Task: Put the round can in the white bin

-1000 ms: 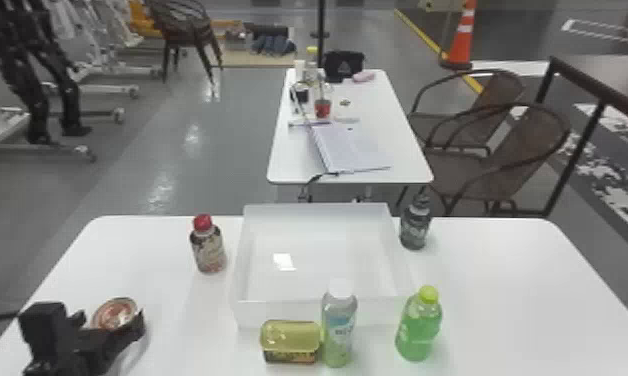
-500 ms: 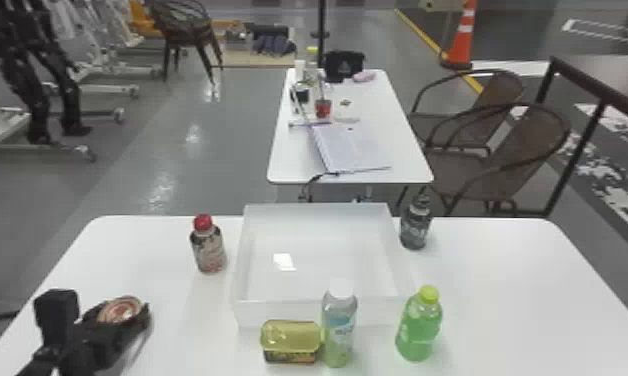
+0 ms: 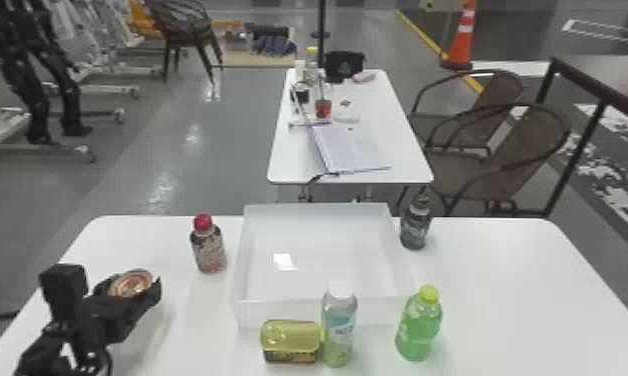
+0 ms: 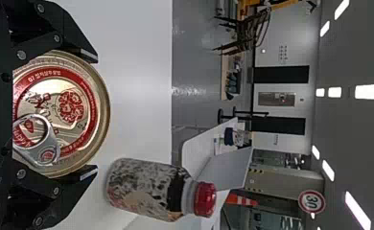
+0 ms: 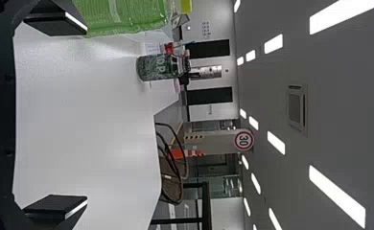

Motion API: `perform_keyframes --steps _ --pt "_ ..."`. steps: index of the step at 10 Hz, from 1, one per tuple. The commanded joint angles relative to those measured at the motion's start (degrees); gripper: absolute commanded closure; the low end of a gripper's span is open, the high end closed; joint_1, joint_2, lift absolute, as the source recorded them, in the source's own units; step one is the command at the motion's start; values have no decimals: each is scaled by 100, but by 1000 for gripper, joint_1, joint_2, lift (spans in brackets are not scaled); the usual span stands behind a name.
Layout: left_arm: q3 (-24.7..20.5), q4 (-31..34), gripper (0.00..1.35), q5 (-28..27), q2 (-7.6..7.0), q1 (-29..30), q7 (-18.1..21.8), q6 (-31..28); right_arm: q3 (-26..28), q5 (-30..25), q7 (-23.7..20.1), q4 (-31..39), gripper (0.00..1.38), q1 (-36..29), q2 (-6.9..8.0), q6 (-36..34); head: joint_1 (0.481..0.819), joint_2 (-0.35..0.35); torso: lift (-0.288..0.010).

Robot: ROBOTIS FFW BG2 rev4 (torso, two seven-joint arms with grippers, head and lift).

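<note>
Round can [image 3: 132,284]: ok so it's gone up and a bit right in the head view since the earlier frames, riding along with the left gripper [image 3: 132,292].
Left pincer: spread pretty wide, fingers on either side of the can, got hold of it.
Can spot: lower left of the head view, left of the white bin [image 3: 273,315], so not in it yet.
Right gripper [image 5: 86,114]: wide open, nothing between the fingers.
Red-capped bottle [image 3: 210,250]: between can and bin, upright.
Front stuff: yellow tin [image 3: 290,342], white-capped bottle [image 3: 338,332] and green bottle [image 3: 420,325], lower middle to right.
</note>
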State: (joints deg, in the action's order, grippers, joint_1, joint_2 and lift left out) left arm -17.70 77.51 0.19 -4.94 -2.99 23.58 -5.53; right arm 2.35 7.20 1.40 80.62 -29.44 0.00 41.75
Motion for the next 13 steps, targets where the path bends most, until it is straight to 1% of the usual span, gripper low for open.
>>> perform_keyframes --steps 1,3,4,5,7,8,10,11,12,13 --pt "320 467 828 517 73 -70 59 -124 -7 0 0 -11 58 9 5 0 549 0 -100" --pt "935 599 828 1290 -112 -369 59 -326 -33 0 0 -29 58 35 5 0 549 0 -100" --pt "1181 581 828 1519 -191 -545 59 -440 -51 9 0 -55 58 61 5 0 549 0 -100" --pt "1410 441 828 1721 -226 -756 94 -493 -59 9 0 -64 59 70 5 0 549 0 -100" --pt "1849 -122 826 1861 -200 -1292 419 -431 -77 18 0 -81 59 88 5 0 549 0 -100" --pt "2069 -570 826 1914 -156 -1573 621 -379 -77 18 0 -90 59 97 5 0 549 0 -100" --pt "2403 -1502 826 2081 2 -2048 990 -396 -95 18 -9 -116 59 123 5 0 549 0 -100" --pt "2517 -1801 826 2134 46 -2171 1078 -493 -112 18 0 -125 59 140 5 0 549 0 -100" --pt "2623 -1976 826 2292 55 -2241 1148 -598 -112 18 0 -134 59 149 5 0 549 0 -100" --pt "2684 -1994 809 2354 55 -2259 1175 -800 -112 18 0 -134 59 149 5 0 549 0 -100"
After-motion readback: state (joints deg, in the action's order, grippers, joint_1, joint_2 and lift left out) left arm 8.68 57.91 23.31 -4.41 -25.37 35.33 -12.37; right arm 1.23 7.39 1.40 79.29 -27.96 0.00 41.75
